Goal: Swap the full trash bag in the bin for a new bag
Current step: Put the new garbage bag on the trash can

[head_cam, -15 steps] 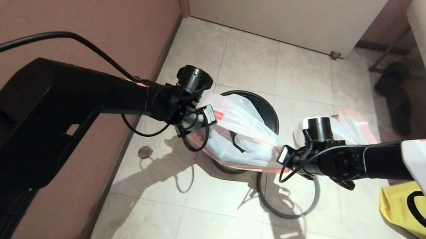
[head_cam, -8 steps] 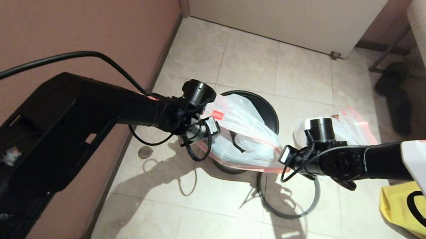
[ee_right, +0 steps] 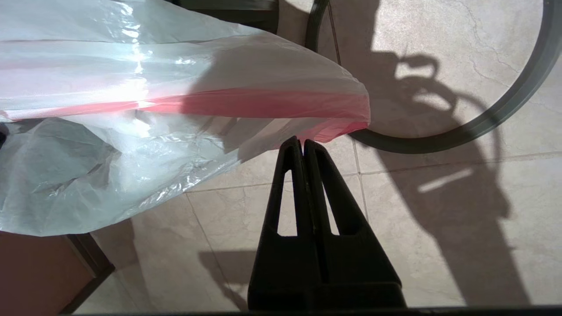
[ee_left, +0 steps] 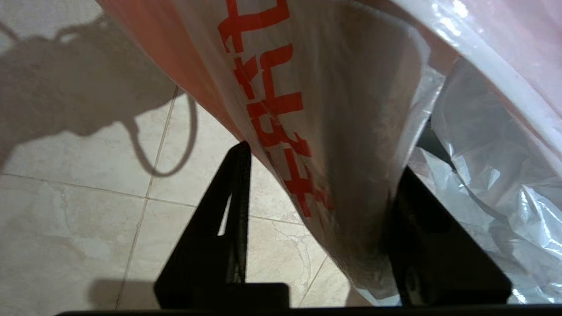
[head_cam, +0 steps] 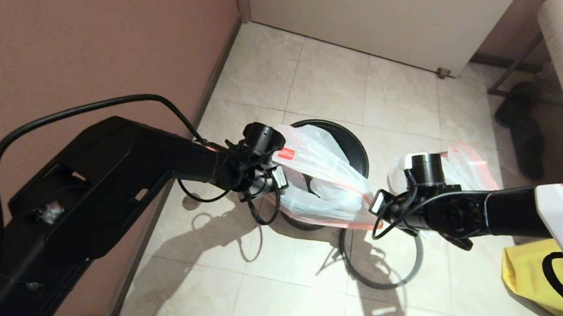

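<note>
White, translucent and printed in bold red characters, the thin plastic new bag [head_cam: 321,179] hangs stretched over the mouth of the small round black plastic bin [head_cam: 356,145], held taut between the robot's two arms near the middle of the tiled floor [head_cam: 289,310]. Over the last second the left arm has swung in from the wall side and dropped closer to the bin's near-left rim. Its left gripper [ee_left: 320,171] now stands about half open with a fold of the printed film running between the jaws; whether it pinches the plastic or merely straddles it cannot be told. The right gripper [ee_right: 303,142] has not moved, its jaws pressed tight together on the pink-red hem at the bag's opposite end.

That shift reads as the left side being re-gripped or worked down over the rim, so the lining step seems under way but unfinished.

The bag's long axis runs across the scene from left gripper to right gripper, roughly level, its hem sloping slightly down toward the right gripper and its loose body sagging into the bin.

Beside the bin, under the right arm, the separate grey ring rim [head_cam: 400,271] lies flat on the tiles, not yet fitted. Behind the right arm rests the full trash bag [head_cam: 466,161], white with pink-red handles, and a yellow bag [head_cam: 538,278] sits further right.
</note>
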You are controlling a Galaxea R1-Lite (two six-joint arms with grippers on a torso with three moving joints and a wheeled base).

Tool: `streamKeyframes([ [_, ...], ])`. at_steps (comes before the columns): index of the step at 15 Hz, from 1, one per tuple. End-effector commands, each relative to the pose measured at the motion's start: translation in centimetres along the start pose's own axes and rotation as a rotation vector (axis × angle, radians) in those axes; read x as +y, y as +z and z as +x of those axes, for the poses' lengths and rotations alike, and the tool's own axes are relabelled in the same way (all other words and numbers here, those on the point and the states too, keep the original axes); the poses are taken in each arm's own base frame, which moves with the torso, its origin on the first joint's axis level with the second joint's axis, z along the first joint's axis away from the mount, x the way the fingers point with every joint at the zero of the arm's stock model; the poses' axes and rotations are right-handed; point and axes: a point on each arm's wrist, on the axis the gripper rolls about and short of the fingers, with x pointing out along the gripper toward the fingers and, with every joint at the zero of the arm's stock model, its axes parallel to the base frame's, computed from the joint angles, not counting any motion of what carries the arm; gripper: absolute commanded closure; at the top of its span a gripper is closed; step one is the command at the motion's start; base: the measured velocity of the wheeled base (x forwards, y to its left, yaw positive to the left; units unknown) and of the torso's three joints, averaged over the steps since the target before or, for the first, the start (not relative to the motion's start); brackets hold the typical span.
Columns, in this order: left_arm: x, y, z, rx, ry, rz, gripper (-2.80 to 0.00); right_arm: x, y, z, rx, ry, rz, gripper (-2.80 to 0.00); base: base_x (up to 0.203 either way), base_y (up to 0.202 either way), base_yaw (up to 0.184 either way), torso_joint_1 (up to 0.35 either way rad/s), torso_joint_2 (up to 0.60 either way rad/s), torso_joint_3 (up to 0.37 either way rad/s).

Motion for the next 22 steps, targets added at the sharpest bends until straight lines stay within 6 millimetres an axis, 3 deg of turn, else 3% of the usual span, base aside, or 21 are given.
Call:
streamKeyframes([
  [1, 0.1, -0.1, 0.1, 0.001, 0.004, -0.004, 0.00, 0.1, -0.1, -0.2, 0.003, 0.001, 0.001, 0.00, 0.000, 0.000, 0.000, 0.000, 0.00, 0.000],
  [4, -0.4, 0.9, -1.1, -0.020, -0.012, -0.014, 0.00, 0.4, -1.3, 0.0, 0.033, 0.000, -0.014, 0.00, 0.000, 0.000, 0.000, 0.000, 0.00, 0.000],
  [9, -0.6, 1.2, -1.5, -0.026, -0.019, -0.016, 0.00, 2.8, -6.7, -0.6, 0.116, 0.031, -0.096, 0.00, 0.000, 0.000, 0.000, 0.000, 0.00, 0.000],
  [15, -0.3, 0.2, -0.5, -0.016, 0.007, -0.005, 0.00, 2.4, -5.7, -5.7, -0.017, 0.032, -0.106, 0.00, 0.000, 0.000, 0.000, 0.000, 0.00, 0.000],
  [17, -0.3, 0.0, -0.4, -0.017, 0.013, -0.001, 0.00, 2.6, -7.2, -7.1, 0.010, 0.049, -0.143, 0.00, 0.000, 0.000, 0.000, 0.000, 0.00, 0.000],
  [19, -0.6, -0.3, -0.4, -0.015, 0.011, 0.004, 0.00, 3.1, -7.4, -8.5, 0.009, 0.097, -0.150, 0.00, 0.000, 0.000, 0.000, 0.000, 0.00, 0.000],
  [22, -1.0, -0.7, -0.5, -0.009, 0.006, 0.009, 0.00, 3.9, -9.9, -7.9, 0.083, 0.124, -0.194, 0.00, 0.000, 0.000, 0.000, 0.000, 0.00, 0.000],
])
